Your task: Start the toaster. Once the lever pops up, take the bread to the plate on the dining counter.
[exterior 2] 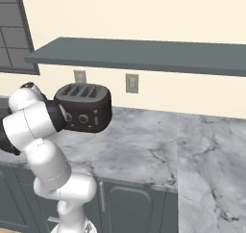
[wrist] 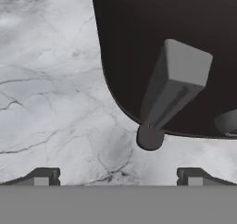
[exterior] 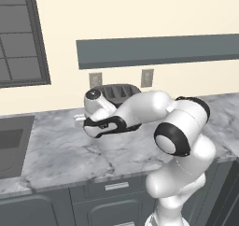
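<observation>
The toaster [exterior 2: 84, 108] is glossy, dark and rounded, and stands on the marble worktop [exterior 2: 139, 140] against the wall, its two round knobs facing forward. Behind my arm its slotted top [exterior: 116, 90] shows. A faint tan strip in its left slot [exterior 2: 72, 89] may be the bread; I cannot tell for sure. My gripper [wrist: 118, 177] is open with nothing between its fingertips [wrist: 42, 177]. It hovers low over the marble beside the toaster's end, where a grey lever [wrist: 178, 77] sticks out just ahead of it. The plate and the dining counter are out of view.
A sink [exterior: 10, 145] is set into the worktop at the far left. Two wall outlets [exterior: 147, 77] and a long grey shelf [exterior: 158, 50] are above the toaster. The worktop runs on to the right [exterior 2: 211, 150], with cabinet drawers [exterior: 116, 187] below.
</observation>
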